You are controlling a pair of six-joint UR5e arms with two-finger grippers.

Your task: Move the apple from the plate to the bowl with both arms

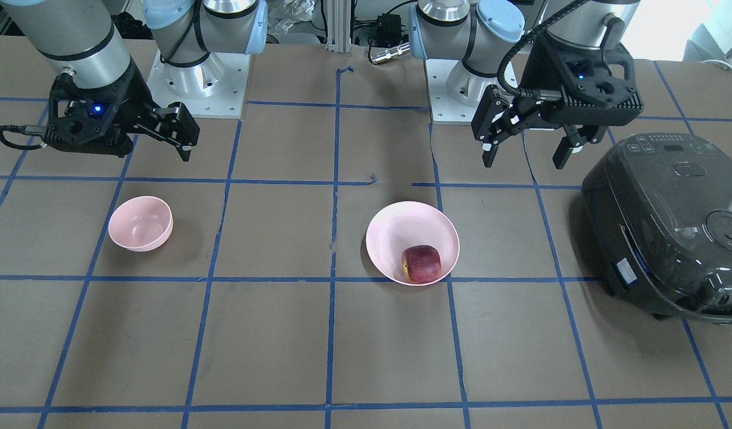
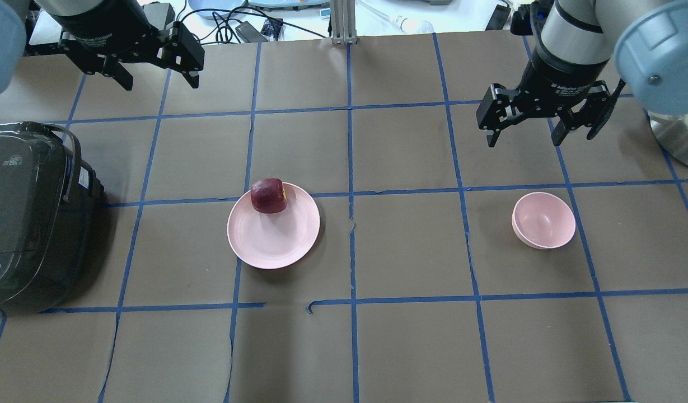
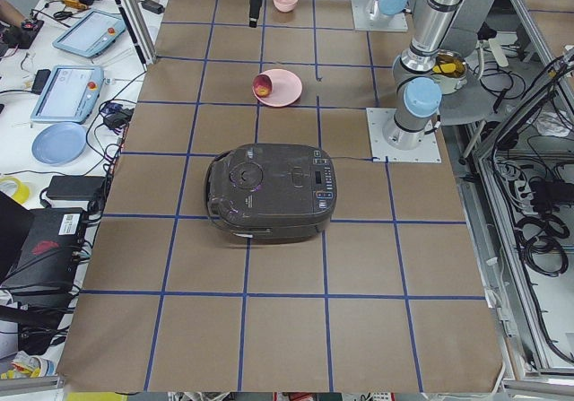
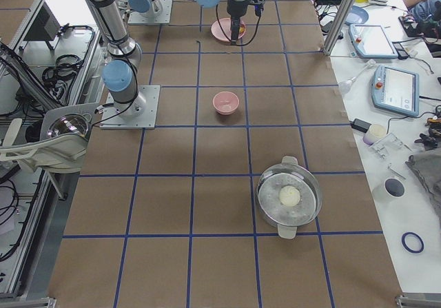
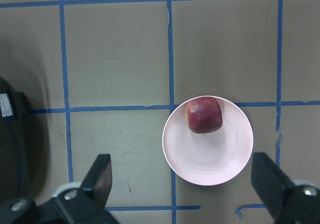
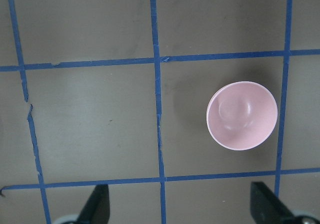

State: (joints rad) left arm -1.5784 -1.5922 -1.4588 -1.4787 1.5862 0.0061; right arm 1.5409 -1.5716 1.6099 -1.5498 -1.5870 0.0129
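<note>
The dark red apple [image 1: 421,264] lies on the pale pink plate [image 1: 401,229], at its rim on the side away from the robot. In the overhead view the apple [image 2: 268,195] is at the far edge of the plate [image 2: 276,240]. My left gripper [image 2: 161,84] is open and empty, high above the table, beyond and left of the plate. Its wrist view looks down on the apple [image 5: 204,115]. The small pink bowl [image 2: 543,219] is empty. My right gripper [image 2: 525,140] is open and empty, high above and beyond the bowl [image 6: 242,115].
A dark rice cooker [image 2: 24,212] stands at the table's left end, left of the plate. A steel pot [image 4: 289,198] holding a white ball sits at the right end. Blue tape lines grid the brown table.
</note>
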